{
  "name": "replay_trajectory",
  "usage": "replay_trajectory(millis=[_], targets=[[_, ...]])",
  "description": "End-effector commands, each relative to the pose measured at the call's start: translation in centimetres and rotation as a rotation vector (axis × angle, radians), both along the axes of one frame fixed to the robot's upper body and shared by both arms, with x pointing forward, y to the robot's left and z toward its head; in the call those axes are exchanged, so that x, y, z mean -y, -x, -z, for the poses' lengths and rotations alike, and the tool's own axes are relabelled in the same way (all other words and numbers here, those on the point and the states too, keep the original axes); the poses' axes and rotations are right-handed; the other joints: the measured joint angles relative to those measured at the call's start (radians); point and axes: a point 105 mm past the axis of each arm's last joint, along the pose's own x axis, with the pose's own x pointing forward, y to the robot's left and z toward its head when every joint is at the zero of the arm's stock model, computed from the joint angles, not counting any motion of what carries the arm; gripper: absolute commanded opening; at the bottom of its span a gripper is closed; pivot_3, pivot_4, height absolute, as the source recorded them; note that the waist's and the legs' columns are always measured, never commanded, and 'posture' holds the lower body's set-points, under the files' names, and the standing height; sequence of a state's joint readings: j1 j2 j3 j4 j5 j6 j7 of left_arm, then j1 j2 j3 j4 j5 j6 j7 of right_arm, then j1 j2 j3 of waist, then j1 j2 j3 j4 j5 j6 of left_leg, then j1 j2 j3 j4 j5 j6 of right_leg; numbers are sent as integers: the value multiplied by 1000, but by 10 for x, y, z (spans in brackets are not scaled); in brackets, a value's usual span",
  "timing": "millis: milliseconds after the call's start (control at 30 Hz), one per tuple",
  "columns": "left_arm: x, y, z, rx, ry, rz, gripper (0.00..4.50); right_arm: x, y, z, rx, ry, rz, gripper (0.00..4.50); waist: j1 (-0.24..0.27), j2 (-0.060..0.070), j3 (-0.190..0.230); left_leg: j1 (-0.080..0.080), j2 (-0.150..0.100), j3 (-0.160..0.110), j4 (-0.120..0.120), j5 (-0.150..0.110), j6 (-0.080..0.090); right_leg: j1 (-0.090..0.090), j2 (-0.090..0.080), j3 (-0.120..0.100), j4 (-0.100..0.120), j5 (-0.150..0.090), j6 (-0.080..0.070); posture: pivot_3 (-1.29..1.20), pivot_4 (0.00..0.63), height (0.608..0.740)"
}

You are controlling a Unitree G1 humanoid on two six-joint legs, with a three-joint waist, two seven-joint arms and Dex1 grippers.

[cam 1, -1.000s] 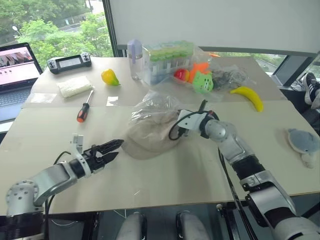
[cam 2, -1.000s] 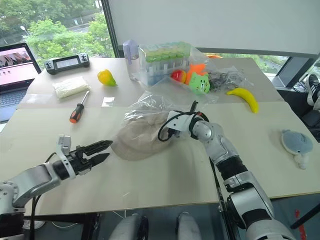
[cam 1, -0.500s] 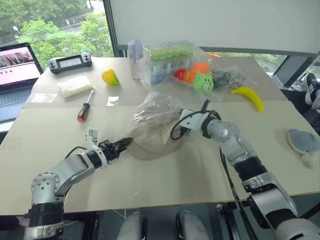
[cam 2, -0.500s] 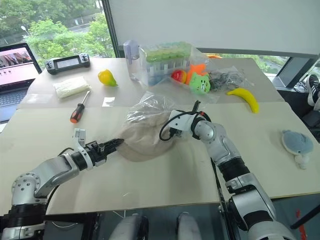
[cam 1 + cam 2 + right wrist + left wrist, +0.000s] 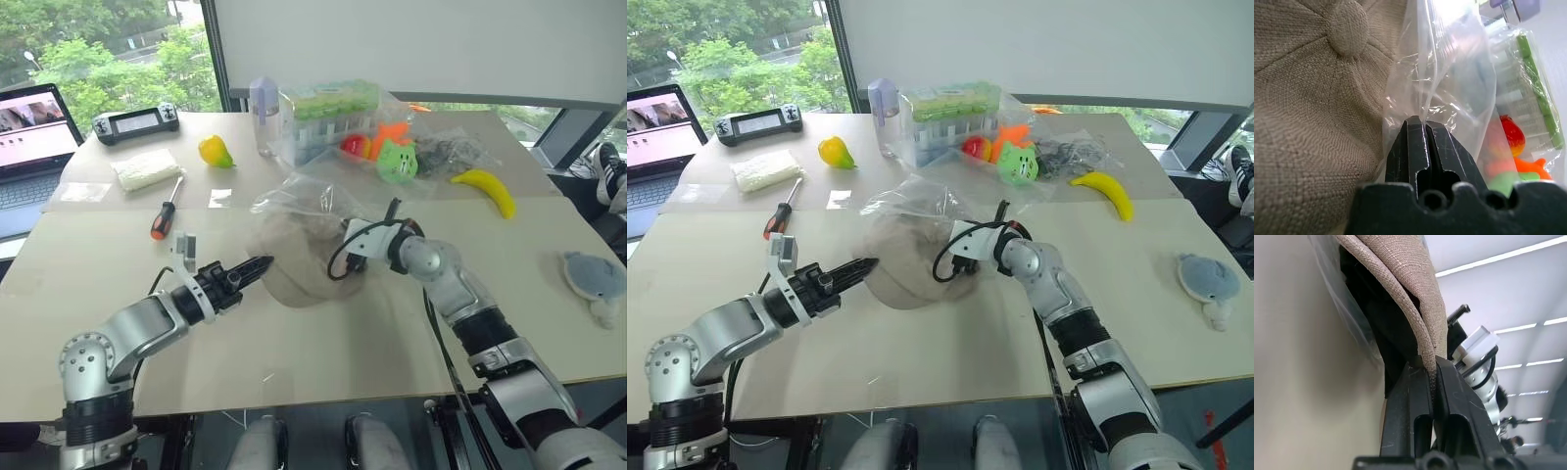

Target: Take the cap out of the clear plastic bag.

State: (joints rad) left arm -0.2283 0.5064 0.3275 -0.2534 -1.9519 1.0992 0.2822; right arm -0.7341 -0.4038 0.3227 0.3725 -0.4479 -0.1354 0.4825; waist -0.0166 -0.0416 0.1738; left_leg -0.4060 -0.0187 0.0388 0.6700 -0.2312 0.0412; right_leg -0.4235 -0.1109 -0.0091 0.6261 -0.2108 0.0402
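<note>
The beige-grey cap point(image 5: 299, 272) lies mid-table, its far part under the clear plastic bag point(image 5: 302, 199). My left gripper point(image 5: 257, 264) reaches in level from the left and is shut on the cap's near-left edge; in the left wrist view the fabric rim point(image 5: 1420, 323) is pinched between the black fingers point(image 5: 1408, 396). My right gripper point(image 5: 1422, 122) sits at the cap's right side, shut on a fold of the bag point(image 5: 1449, 83), with the cap's crown and top button point(image 5: 1347, 27) right beside it. The bag's film stands raised over the cap.
Behind the bag stand a green-topped box point(image 5: 328, 110), a bottle point(image 5: 264, 116), a green toy point(image 5: 397, 162) and a banana point(image 5: 487, 188). A screwdriver point(image 5: 165, 217), yellow pepper point(image 5: 216, 151), white packet point(image 5: 147, 168), controller point(image 5: 135, 121) and laptop point(image 5: 29, 137) lie left. A grey plush toy point(image 5: 593, 279) sits far right.
My left gripper, open a second ago, moved right to the cap, shut on its edge and rose a little. The cap's left edge lifted and the bag's film shifted. The right arm stayed put.
</note>
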Motion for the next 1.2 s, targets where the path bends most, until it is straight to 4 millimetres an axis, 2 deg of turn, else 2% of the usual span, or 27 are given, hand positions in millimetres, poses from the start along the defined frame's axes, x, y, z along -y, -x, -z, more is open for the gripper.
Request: replay_trajectory(millis=[33, 167, 267, 367, 533, 567, 667, 700, 767, 833, 967, 1067, 1100, 1167, 1200], targets=[[12, 54, -20, 161, -200, 355, 7, -11, 1, -16, 52, -18, -47, 0, -5, 0, 0, 0, 0, 0, 0, 0, 0, 0, 0, 0, 0, 0, 0, 0, 150, 738], [-1, 87, -27, 170, -524, 526, 7, -12, -1, -16, 55, -17, -51, 0, -9, 0, 0, 0, 1, 1, -2, 0, -1, -1, 2, 1, 0, -1, -1, 0, 150, 738], [-13, 90, -44, 238, -693, 542, 7, -13, -3, -16, 55, -15, -53, 0, -5, 1, 1, 0, 0, 1, -2, 0, 0, 0, 1, 0, -2, -1, -1, 0, 150, 738], [-23, 92, -68, 345, -722, 548, 7, -14, -4, -16, 54, -13, -57, 0, -2, 1, 1, 1, 0, 1, -2, 0, 0, 0, 2, -1, -2, -2, -1, 0, 150, 738], [-42, 83, -106, 511, -624, 476, 7, -15, -5, -15, 52, -13, -60, 0, -4, 1, 1, 1, 1, 1, -3, 1, -1, -1, 3, -1, -2, -2, -2, 0, 150, 738], [-47, 79, -120, 591, -581, 440, 7, -14, -5, -15, 52, -12, -59, 0, -4, 1, 1, 1, 1, 1, -3, 1, -1, 0, 3, -1, -2, -2, -2, 0, 150, 738], [-35, 37, -200, 829, -317, 254, 7, -11, -4, -14, 49, -13, -51, 0, 17, -5, 4, 0, 0, -1, -1, 1, -2, 0, 3, -4, -1, -3, -1, 0, 150, 738], [-35, 26, -220, 854, -239, 198, 7, -9, -4, -14, 47, -13, -48, 0, 20, -6, 4, -1, 1, -6, 1, 2, -2, 1, 4, -7, -2, -2, -2, 0, 150, 738], [-41, 12, -238, 855, -155, 116, 7, -7, -3, -12, 45, -9, -43, 0, 19, -6, 3, 0, 0, -7, 4, 2, -4, 3, 3, -5, 2, -1, -2, 0, 150, 738], [-42, -5, -240, 819, -121, 43, 7, -6, -2, -11, 41, -8, -40, 0, 9, -5, 3, 0, -2, -4, 4, 1, -2, 2, 0, -3, 4, 0, -1, 0, 150, 738], [-36, -37, -222, 744, -127, -94, 7, -4, 1, -10, 35, -11, -37, 0, -1, -5, 3, -2, -1, -3, 3, 0, -1, 0, 1, -3, 4, 0, 0, 0, 150, 738], [-43, -60, -215, 664, -27, -239, 7, -2, 4, -10, 33, -14, -33, 0, -2, -5, 3, -5, 0, -3, 2, 0, -1, -2, 1, -3, 4, 0, 0, 0, 150, 738], [-48, -69, -210, 620, -7, -301, 7, -2, 5, -10, 31, -15, -31, 0, -2, -5, 3, -6, 0, -3, 2, 0, -1, -3, 1, -3, 4, 0, 0, 0, 150, 738], [-64, -94, -183, 495, -65, -483, 7, 2, 6, -10, 26, -21, -18, 0, -3, -5, 3, -7, 0, -3, 2, 0, -1, -5, 1, -2, 4, 0, 0, 0, 150, 738], [-70, -100, -172, 448, -85, -539, 7, 3, 7, -10, 25, -21, -14, 0, -4, -5, 3, -7, 0, -3, 2, 0, -1, -5, 1, -2, 4, 0, 0, 0, 150, 738]])
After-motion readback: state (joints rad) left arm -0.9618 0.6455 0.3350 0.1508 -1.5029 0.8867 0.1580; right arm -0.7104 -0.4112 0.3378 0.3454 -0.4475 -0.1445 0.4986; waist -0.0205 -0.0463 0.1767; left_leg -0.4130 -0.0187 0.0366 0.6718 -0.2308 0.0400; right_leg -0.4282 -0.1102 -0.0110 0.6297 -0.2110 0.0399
